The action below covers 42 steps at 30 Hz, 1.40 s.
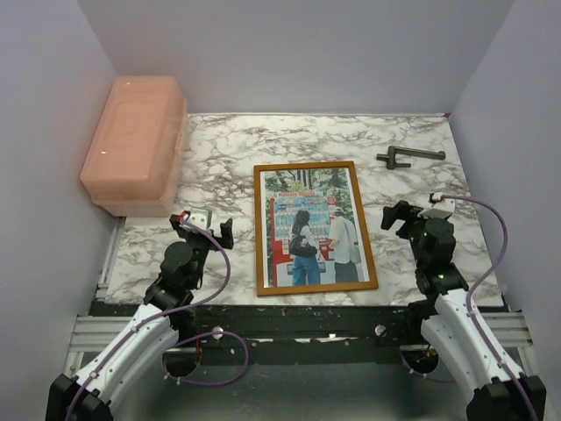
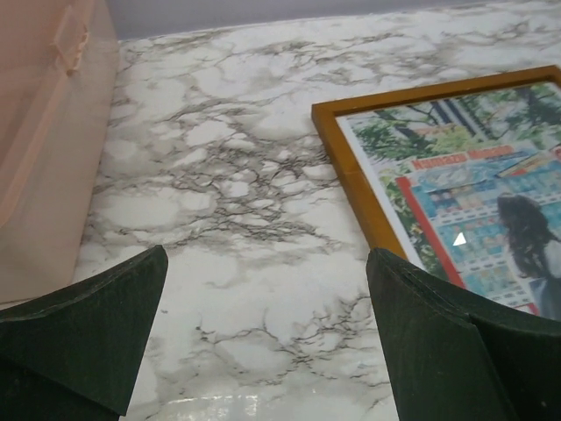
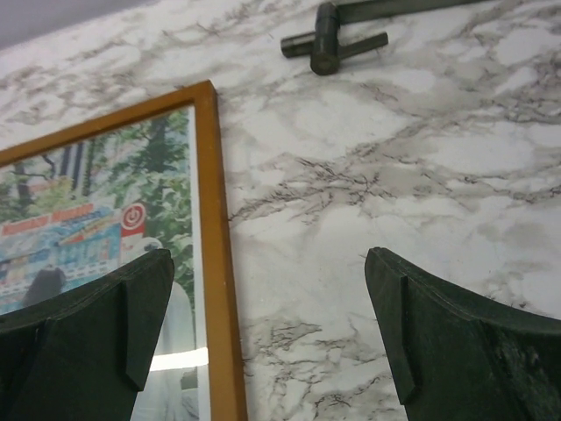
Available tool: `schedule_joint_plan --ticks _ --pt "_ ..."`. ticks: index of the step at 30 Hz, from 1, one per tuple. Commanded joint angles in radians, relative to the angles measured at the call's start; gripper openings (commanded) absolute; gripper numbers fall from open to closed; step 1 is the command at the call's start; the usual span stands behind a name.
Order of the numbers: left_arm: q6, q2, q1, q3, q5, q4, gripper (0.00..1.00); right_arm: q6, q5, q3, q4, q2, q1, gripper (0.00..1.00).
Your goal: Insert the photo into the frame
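The photo [image 1: 313,228] of two people at red-and-white vending machines lies flat inside the orange-brown frame [image 1: 259,228] in the middle of the marble table. It also shows in the left wrist view [image 2: 473,219] and in the right wrist view [image 3: 88,219], with the frame's border [image 2: 351,175] [image 3: 215,254] around it. My left gripper [image 1: 205,226] [image 2: 263,342] is open and empty, left of the frame. My right gripper [image 1: 410,216] [image 3: 267,342] is open and empty, right of the frame, over the bare table.
A pink translucent lidded box [image 1: 136,145] stands at the back left, also at the left edge of the left wrist view [image 2: 44,132]. A dark T-shaped tool [image 1: 408,157] [image 3: 337,39] lies at the back right. Grey walls enclose the table.
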Motion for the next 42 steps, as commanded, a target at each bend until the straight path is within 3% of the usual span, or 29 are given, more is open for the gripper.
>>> schedule_joint_plan --ticks 1,6,15,23,25,27,30,33,36,42 --pt "0.074 0.09 0.017 -0.088 -0.165 0.272 0.98 -0.006 0.092 -0.022 0.208 0.156 0.004 1.0" --pt "0.1 0.214 0.079 -0.159 -0.123 0.484 0.99 -0.038 0.096 -0.103 0.478 0.263 0.003 1.0" --pt "0.13 0.459 0.199 -0.11 -0.068 0.708 0.98 -0.072 0.107 -0.229 0.851 0.47 0.003 1.0" --pt "0.242 0.699 0.248 -0.009 0.02 0.857 0.99 -0.116 0.091 -0.119 0.915 0.692 0.002 1.0" --pt "0.219 0.788 0.287 -0.012 0.032 0.977 0.98 -0.12 0.089 -0.086 0.957 0.764 0.003 1.0" --pt "0.126 0.792 0.321 -0.023 -0.04 0.992 0.99 -0.123 0.089 -0.074 1.056 0.842 0.003 1.0" --pt "0.136 0.904 0.357 -0.051 -0.011 1.182 0.99 -0.142 0.088 0.03 0.927 0.905 0.002 1.0" --pt "0.106 0.85 0.365 -0.006 0.056 0.997 0.99 -0.172 0.058 0.109 0.857 0.971 -0.001 1.0" --pt "0.084 0.858 0.369 0.025 -0.013 0.95 0.98 -0.173 0.023 0.112 0.85 0.971 -0.01 1.0" --pt "0.083 0.866 0.37 0.027 -0.034 0.964 0.99 -0.172 -0.242 -0.019 0.939 0.85 -0.032 1.0"
